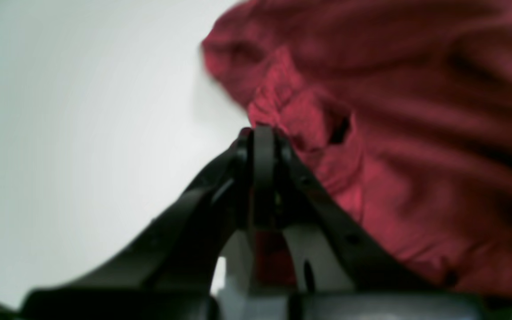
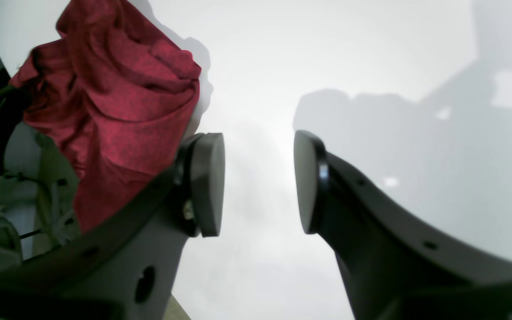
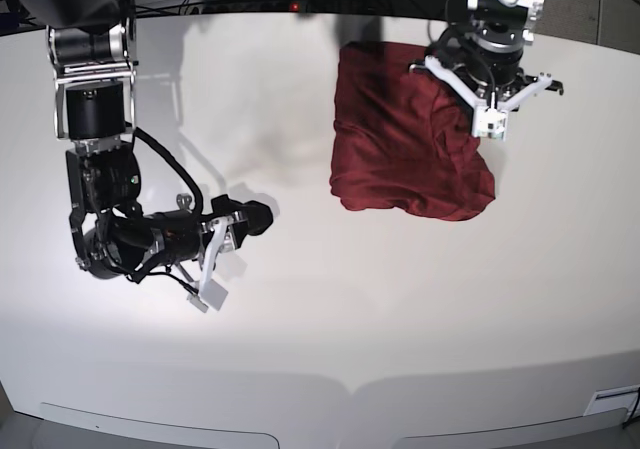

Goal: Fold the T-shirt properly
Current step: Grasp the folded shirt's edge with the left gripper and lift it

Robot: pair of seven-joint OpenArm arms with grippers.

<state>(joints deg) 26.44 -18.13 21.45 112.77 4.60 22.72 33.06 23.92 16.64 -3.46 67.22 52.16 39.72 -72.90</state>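
Left wrist view: a bunched fold of the T-shirt (image 1: 371,133) is being pinched in the closed left gripper (image 1: 262,133); thin cloth is judged likely to slip.
Right wrist view: the right gripper (image 2: 259,182) is being held open, empty, over bare surface (image 2: 371,66).
Base view: the T-shirt (image 3: 400,139) is being kept crumpled at the far side, well apart from the right gripper (image 3: 250,219); a one-sided pull is risking a skewed fold.

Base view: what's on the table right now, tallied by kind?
Cloth: 1, the maroon T-shirt, bunched.
Grippers: 2, the left gripper shut on the T-shirt, the right gripper open and apart from it.
Total: 3, all over the white table.
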